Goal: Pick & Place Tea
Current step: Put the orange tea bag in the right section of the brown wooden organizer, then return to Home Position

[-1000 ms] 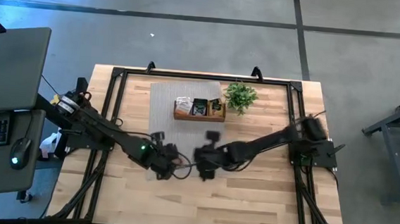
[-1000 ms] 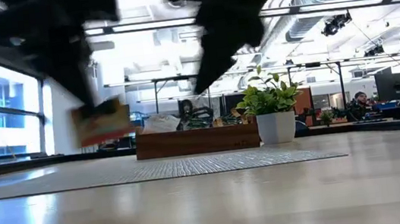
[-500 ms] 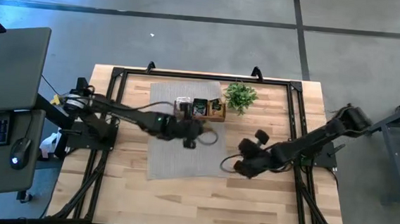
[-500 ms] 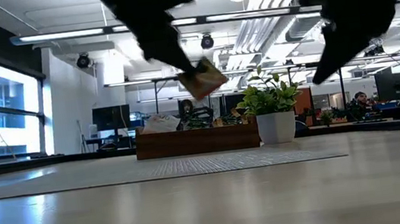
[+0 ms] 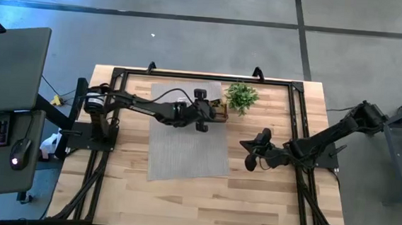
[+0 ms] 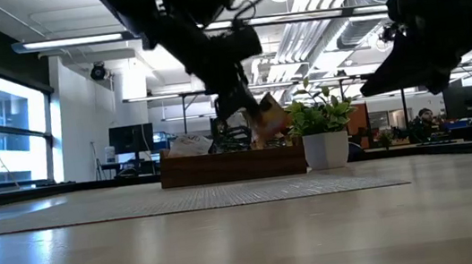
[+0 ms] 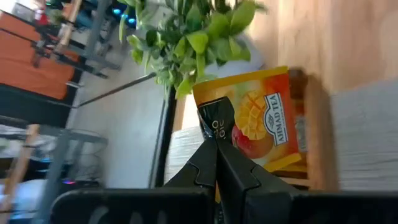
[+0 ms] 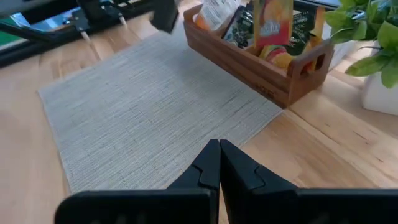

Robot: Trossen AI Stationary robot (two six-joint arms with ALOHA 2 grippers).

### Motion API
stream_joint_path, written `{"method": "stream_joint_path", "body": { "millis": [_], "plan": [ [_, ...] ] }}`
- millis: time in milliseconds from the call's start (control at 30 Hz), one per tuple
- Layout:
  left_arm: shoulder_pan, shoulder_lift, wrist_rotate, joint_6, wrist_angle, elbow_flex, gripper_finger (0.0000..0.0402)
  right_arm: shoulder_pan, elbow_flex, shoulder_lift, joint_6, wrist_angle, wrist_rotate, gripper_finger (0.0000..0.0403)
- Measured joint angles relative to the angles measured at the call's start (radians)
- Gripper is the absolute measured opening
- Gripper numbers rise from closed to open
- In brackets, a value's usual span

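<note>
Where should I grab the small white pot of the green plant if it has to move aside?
Judging by shape, grip the small white pot across its straight walls, low, coming level from the open table side; the leafy green plant blocks the top, and the wooden tray stands close beside it.

Overhead, table-level, 2 wrist views share wooden tray [image 5: 218, 114].

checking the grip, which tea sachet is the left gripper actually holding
The orange mango-print tea sachet, pinched in the shut left gripper above the wooden tray. The other sachets stand loose inside the tray.
</note>
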Motion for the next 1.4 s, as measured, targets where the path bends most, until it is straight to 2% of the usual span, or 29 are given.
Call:
{"method": "stream_joint_path", "body": {
  "millis": [133, 533, 767, 967, 1067, 1133, 1200, 1333, 1400],
  "plan": [
    [0.0, 0.06, -0.042, 0.081, 0.061, -0.001, 0.0, 0.0, -0.012, -0.001, 0.0, 0.012, 0.0, 0.0],
    [-0.001, 0.078, -0.064, 0.217, 0.063, 0.0, 0.0007, 0.0, -0.012, -0.001, -0.015, 0.024, 0.0, 0.0],
    [-0.001, 0.081, -0.044, 0.204, 0.067, -0.001, 0.0076, -0.001, -0.011, -0.001, -0.018, 0.03, 0.002, 0.0],
    [-0.003, 0.07, -0.048, 0.087, 0.047, -0.001, 0.0143, 0.0, -0.011, -0.001, -0.019, 0.037, 0.011, 0.0],
    [-0.021, 0.022, -0.135, 0.005, 0.01, 0.0, 0.0164, -0.003, -0.011, -0.007, -0.06, 0.076, 0.027, 0.0],
    [-0.038, -0.032, -0.205, -0.047, -0.081, -0.001, 0.017, -0.009, -0.011, -0.027, -0.142, 0.112, 0.006, 0.0],
    [-0.054, -0.093, -0.211, -0.125, -0.177, -0.001, 0.0172, -0.021, -0.011, -0.065, -0.22, 0.141, -0.037, 0.0],
    [-0.061, -0.291, -0.061, -0.322, -0.427, 0.0, 0.0172, -0.044, -0.011, -0.202, -0.35, 0.158, -0.136, 0.0],
    [-0.05, -0.406, 0.028, -0.411, -0.565, 0.0, 0.0172, -0.048, -0.011, -0.29, -0.432, 0.156, -0.153, 0.0]
  ]
}}
